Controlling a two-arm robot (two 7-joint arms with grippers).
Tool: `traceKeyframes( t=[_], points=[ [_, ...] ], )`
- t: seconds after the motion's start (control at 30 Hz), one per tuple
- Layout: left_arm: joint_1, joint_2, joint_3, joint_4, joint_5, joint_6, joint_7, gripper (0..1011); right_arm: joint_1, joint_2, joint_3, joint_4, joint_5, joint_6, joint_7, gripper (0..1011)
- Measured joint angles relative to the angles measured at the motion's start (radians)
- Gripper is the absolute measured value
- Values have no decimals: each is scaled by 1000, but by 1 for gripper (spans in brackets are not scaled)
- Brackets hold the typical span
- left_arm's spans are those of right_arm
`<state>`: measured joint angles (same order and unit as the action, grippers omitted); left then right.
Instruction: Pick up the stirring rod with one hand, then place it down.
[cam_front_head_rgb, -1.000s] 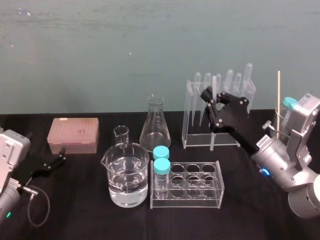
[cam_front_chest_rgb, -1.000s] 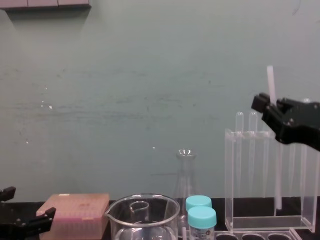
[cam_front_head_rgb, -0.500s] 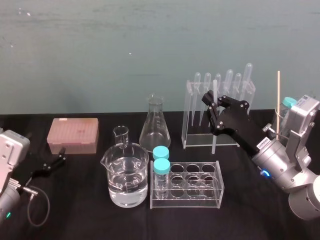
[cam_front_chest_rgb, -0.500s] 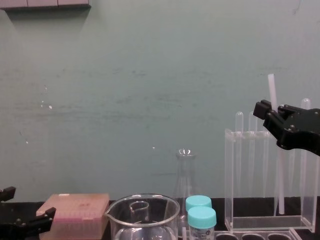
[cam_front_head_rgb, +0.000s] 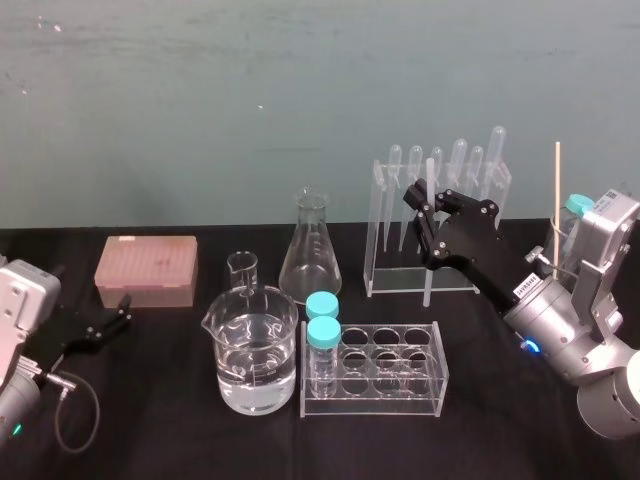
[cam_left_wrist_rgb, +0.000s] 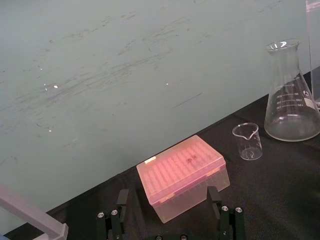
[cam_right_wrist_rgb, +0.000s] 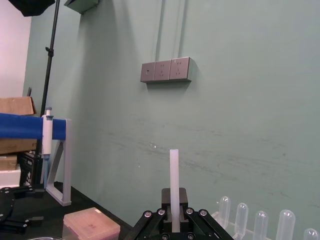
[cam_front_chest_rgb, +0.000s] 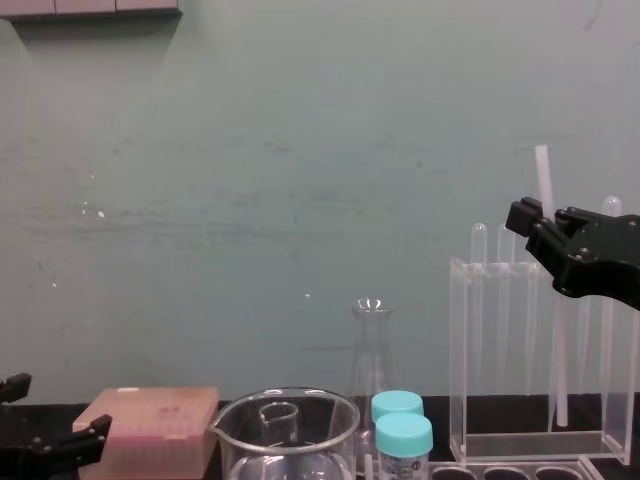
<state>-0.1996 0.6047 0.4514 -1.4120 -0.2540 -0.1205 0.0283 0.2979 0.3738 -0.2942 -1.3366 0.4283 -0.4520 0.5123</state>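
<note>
Head view: teal wall (cam_front_head_rgb: 200, 100), black table (cam_front_head_rgb: 160, 400), right gripper (cam_front_head_rgb: 428, 203) clamping rod (cam_front_head_rgb: 427, 284).

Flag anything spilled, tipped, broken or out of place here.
Nothing stands out. The right gripper holds the stirring rod upright at the pipette rack; beaker, flask and vials stand upright, with no spill. The left gripper sits open at the left.

1. The stirring rod (cam_front_chest_rgb: 543, 180), at the right of the chest view, is seen as smooth, translucent and whitish.
2. The right gripper (cam_front_chest_rgb: 538, 225) is finished in matt black; plastic or metal cannot be told.
3. The beaker (cam_front_head_rgb: 252, 350) and conical flask (cam_front_head_rgb: 310, 250) are made of clear, glossy glass.
4. The tip box (cam_front_head_rgb: 147, 270) is formed of frosted pink plastic.
5. The table (cam_front_head_rgb: 150, 420) is covered in matt black.
</note>
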Motion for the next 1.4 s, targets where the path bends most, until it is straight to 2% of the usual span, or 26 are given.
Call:
traceKeyframes(
  t=[1.4],
  points=[
    [0,0,0,0,0,0,0,1000,0,0,0,-1,0,-1,0,67]
  ],
)
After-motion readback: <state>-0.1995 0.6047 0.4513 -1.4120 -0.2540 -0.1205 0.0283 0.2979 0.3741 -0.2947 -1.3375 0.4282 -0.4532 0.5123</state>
